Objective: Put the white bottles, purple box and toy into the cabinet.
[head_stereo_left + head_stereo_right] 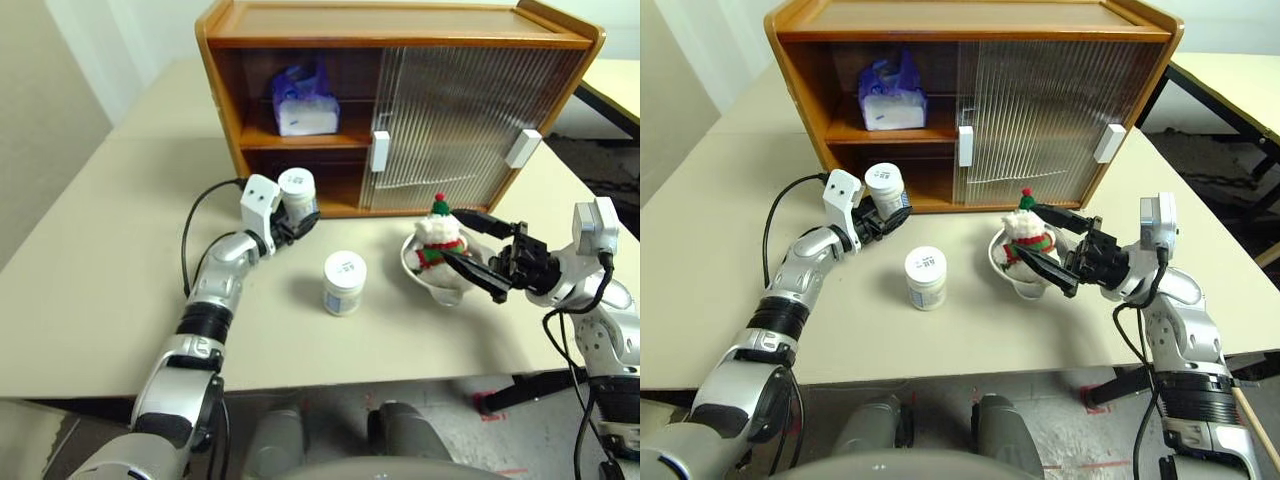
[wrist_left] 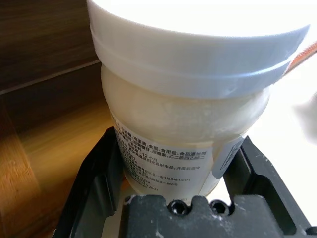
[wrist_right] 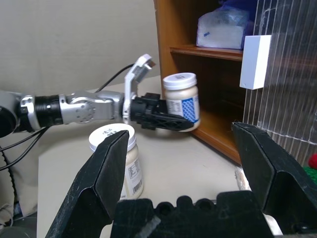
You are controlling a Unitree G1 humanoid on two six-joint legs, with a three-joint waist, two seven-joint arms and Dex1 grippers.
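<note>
My left gripper point(image 1: 300, 216) is shut on a white bottle point(image 1: 297, 191), held upright just in front of the open left side of the cabinet point(image 1: 400, 25), at its lower shelf. In the left wrist view the black fingers point(image 2: 96, 188) clasp the bottle point(image 2: 188, 124) on both sides. A second white bottle point(image 1: 344, 282) stands on the table. The purple box point(image 1: 304, 104) sits on the upper shelf. The toy point(image 1: 438, 238) lies in a white bowl point(image 1: 425, 282). My right gripper point(image 1: 452, 236) is open, its fingers just beside the toy without touching it.
Ribbed sliding doors point(image 1: 460, 120) with white handles point(image 1: 380, 151) cover the cabinet's right half. The beige table point(image 1: 100, 260) has free room to the left and in front. Another table point(image 1: 615, 85) stands at the far right.
</note>
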